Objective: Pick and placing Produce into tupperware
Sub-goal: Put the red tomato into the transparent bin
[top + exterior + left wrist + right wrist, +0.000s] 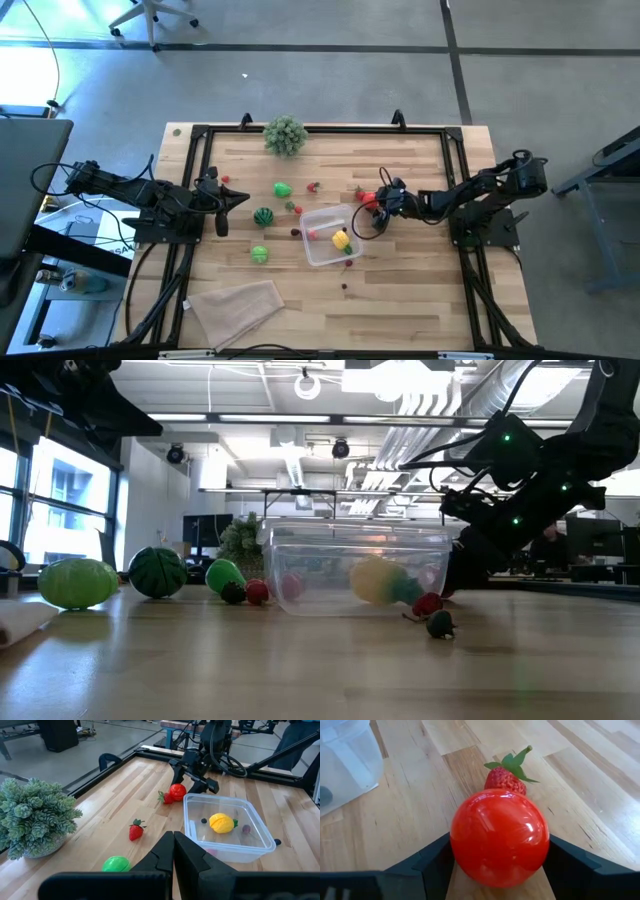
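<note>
Grey concrete floor surrounds a pale butcher-block desk (400, 300) edged by a black frame; beyond it the low view shows an open workshop with ceiling ducts and windows. Near the middle of the desk sits the tupperware (330, 236), a clear rounded container, upright and open-topped; inside it lie a yellow lemon-like piece (222, 823) and a small dark berry (246, 828). Just beside the container's far corner the right gripper (372, 201) is down at desk level; its fingers (435, 865) stand wide, one on each side of a glossy red ball (499, 837), which fills the gap between them; whether they already press on it I cannot tell. A strawberry (506, 776) lies touching or just beyond that red ball. Other produce is scattered over the left half of the desk: a striped dark-green ball (263, 216), a light-green ball (260, 254), a green pear-like piece (283, 189), another strawberry (136, 830), and tiny red and dark berries around the container. A bushy grey-green plant (285, 134) stands at the far edge; a beige folded cloth (238, 306) lies at the near left corner. The left gripper (243, 198) waits at the left edge, its fingers (187, 854) pressed together on nothing.
</note>
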`<state>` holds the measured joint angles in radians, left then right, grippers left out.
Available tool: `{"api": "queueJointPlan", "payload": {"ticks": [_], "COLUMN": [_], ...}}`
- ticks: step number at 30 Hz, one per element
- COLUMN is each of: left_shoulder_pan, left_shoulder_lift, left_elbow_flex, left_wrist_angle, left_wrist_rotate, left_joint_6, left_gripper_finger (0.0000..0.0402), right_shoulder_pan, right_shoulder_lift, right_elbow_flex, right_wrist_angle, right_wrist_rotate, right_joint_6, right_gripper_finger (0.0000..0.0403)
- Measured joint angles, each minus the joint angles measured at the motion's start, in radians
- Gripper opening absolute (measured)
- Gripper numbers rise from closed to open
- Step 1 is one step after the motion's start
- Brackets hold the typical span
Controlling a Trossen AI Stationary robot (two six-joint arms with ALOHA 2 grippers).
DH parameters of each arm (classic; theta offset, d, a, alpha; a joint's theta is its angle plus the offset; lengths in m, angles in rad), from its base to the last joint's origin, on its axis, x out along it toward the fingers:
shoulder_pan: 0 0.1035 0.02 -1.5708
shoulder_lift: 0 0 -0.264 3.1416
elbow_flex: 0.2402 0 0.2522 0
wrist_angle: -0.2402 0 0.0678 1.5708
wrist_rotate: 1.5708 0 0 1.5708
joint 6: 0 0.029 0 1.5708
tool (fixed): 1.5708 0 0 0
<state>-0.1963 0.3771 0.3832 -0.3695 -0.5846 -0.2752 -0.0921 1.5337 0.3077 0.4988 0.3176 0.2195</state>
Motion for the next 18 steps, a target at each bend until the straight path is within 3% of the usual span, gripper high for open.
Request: {"api": "queueJointPlan", "payload": {"ticks": [10, 18], "left_shoulder_pan": [0.000, 0.000], "left_shoulder_lift": [0.000, 0.000], "left_elbow_flex": [0.000, 0.000], "left_wrist_angle": [0.000, 0.000], "left_wrist_rotate": [0.000, 0.000], "left_joint_6": [0.000, 0.000], "left_gripper_finger": [0.0001, 0.0001], "right_shoulder_pan": [0.020, 0.082], "right_shoulder_lift": [-0.007, -0.091], "right_elbow_flex": [0.000, 0.000], "right_wrist_angle": [0.001, -0.033], "right_wrist_rotate": [0.039, 0.125], "right_joint_6": [0.008, 0.007], "right_gripper_finger": [0.0252, 0.0252]}}
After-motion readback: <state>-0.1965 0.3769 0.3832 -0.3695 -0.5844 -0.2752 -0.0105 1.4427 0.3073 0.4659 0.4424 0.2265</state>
